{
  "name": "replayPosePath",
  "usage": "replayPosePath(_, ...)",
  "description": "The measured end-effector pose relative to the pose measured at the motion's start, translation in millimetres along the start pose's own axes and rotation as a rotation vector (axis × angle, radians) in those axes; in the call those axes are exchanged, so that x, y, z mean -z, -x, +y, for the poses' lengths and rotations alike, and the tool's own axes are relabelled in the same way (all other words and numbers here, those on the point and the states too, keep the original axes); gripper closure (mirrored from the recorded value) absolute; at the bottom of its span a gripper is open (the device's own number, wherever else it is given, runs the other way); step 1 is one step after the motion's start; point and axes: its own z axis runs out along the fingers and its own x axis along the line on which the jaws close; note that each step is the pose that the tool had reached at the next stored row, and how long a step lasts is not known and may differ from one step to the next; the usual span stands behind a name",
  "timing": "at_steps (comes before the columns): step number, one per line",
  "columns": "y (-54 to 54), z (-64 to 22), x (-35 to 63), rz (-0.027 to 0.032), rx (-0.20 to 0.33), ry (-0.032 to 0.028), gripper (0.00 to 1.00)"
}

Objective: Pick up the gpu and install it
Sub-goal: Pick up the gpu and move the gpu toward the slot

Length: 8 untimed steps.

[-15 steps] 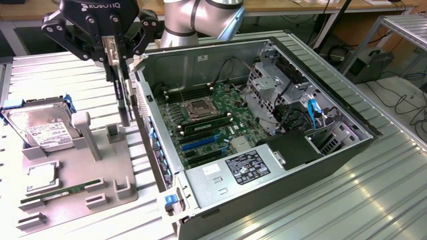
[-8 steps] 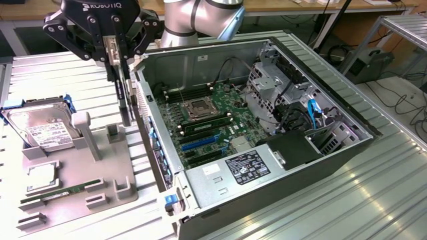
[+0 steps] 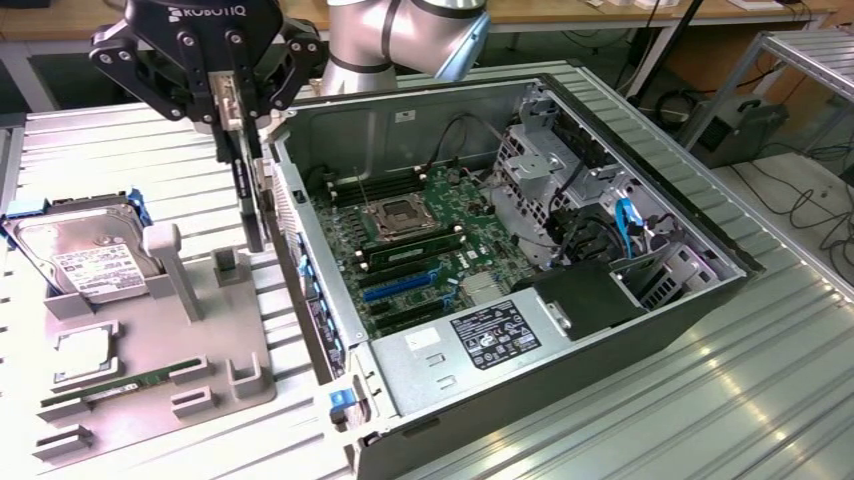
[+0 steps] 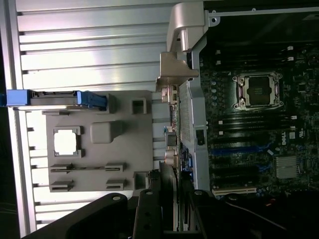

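The gpu (image 3: 254, 200) hangs vertically as a thin dark card, edge-on, with my gripper (image 3: 240, 115) shut on its upper end. It is lifted above the grey fixture tray (image 3: 200, 360), just outside the near wall of the open computer case (image 3: 534, 250). In the wrist view the gpu (image 4: 192, 119) runs away from the gripper (image 4: 172, 199), between the fingers at the bottom of the view. The motherboard's blue expansion slots (image 3: 400, 285) lie inside the case, apart from the card.
The fixture tray holds a silver hard drive (image 3: 80, 260) with blue rails, a CPU chip (image 3: 83, 358) and a green RAM stick (image 3: 107, 392). Inside the case are the CPU socket (image 3: 400, 215), a drive cage (image 3: 534, 180) and cables. The ribbed metal table (image 3: 747, 380) extends to the exterior view's right.
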Motion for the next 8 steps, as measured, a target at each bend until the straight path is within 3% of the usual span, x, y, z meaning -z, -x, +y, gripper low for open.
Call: replayPosePath(8, 1.7, 0.1, 0.0, 0.0, 0.0, 0.0, 0.74)
